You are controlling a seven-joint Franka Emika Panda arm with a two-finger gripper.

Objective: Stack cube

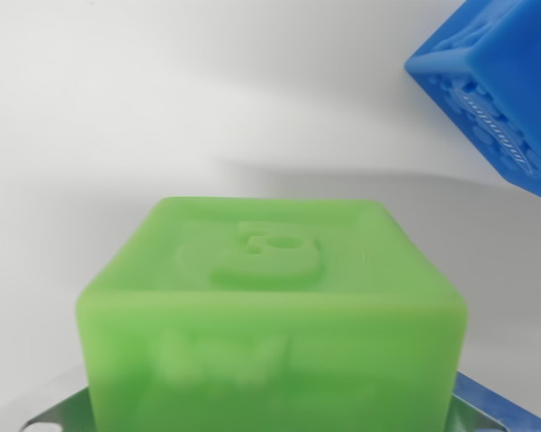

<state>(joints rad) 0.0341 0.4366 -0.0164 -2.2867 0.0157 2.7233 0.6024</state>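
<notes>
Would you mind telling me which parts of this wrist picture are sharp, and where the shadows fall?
In the wrist view, the green cube's embossed top is fairly sharp, but its near face is blurred; the blue cube at the wrist view's upper right is cropped yet readable; a soft shadow lies on the white table behind the green cube.

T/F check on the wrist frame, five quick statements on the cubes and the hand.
1. The green cube fills the lower middle of the wrist view. True.
2. The blue cube sits at the view's upper left. False: upper right.
3. The two cubes are touching. False: white surface shows between them.
4. The green cube's top bears a raised figure. True.
5. The blue cube is stacked on the green one. False: not yet stacked.
</notes>
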